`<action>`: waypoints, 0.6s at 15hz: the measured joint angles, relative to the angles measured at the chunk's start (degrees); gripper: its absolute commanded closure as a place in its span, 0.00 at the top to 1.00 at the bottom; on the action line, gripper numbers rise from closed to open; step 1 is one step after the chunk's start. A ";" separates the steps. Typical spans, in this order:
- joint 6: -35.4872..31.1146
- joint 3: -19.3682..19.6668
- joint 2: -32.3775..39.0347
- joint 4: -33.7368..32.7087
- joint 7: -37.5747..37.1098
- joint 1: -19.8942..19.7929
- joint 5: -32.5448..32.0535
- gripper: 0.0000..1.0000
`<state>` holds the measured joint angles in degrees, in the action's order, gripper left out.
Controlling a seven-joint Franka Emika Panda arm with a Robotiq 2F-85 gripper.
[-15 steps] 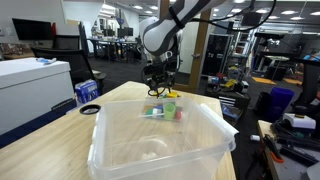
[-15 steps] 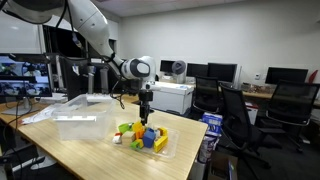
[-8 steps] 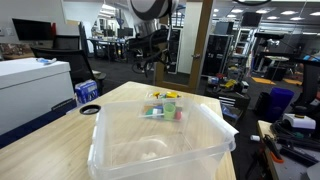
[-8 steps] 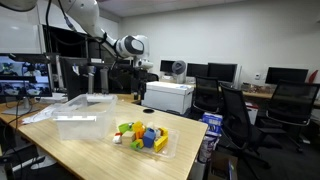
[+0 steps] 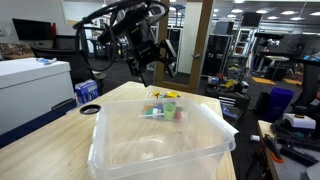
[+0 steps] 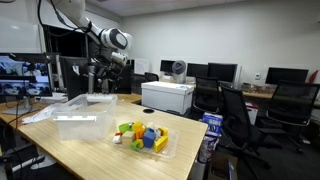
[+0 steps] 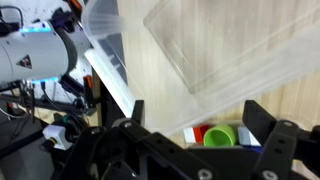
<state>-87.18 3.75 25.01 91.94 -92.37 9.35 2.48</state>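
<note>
1. While the gripper point(image 5: 152, 66) hangs high over the far end of the table point(image 5: 40, 140), its fingers point(image 7: 268, 128) stand spread as wide as they go. Nothing is held or touched. The wrist view shows bare tabletop, toys and the clear bin's wall in the gap between them.
2. Item alongside: toy tray point(image 5: 163, 108), a small shallow clear tray. It sits flat on the table and carries a heap of coloured blocks in yellow, blue, red and green point(image 6: 145, 137). In both exterior views the heap looks whole and settled, with every piece inside the tray.
3. Item nearest the gripper: clear bin point(image 5: 215, 125), large and transparent, on the same table near the tray but not touching it point(image 6: 80, 122). Only the tray's coloured pieces show through its far wall, so its contents are judged nil.
4. Progress, judged from how things lie: no toy sits in the bin and none is in the grasp. All pieces are counted in the tray.
5. Position relative to the fingers: the tray lies well below and apart from them. In the wrist view a green cup point(image 7: 222, 135) and a red piece beside it show low in the picture, framed between the two fingers. The bin fills the upper part of that view point(image 7: 200, 60).
</note>
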 measured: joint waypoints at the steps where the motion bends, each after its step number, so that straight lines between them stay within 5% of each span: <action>1: 0.94 -1.05 0.42 0.70 -1.46 0.06 2.63 1.00; 9: -1.37 -4.29 9.93 1.21 -3.24 -0.12 19.80 1.00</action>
<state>-88.54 -0.54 34.95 93.15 -95.61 9.22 22.28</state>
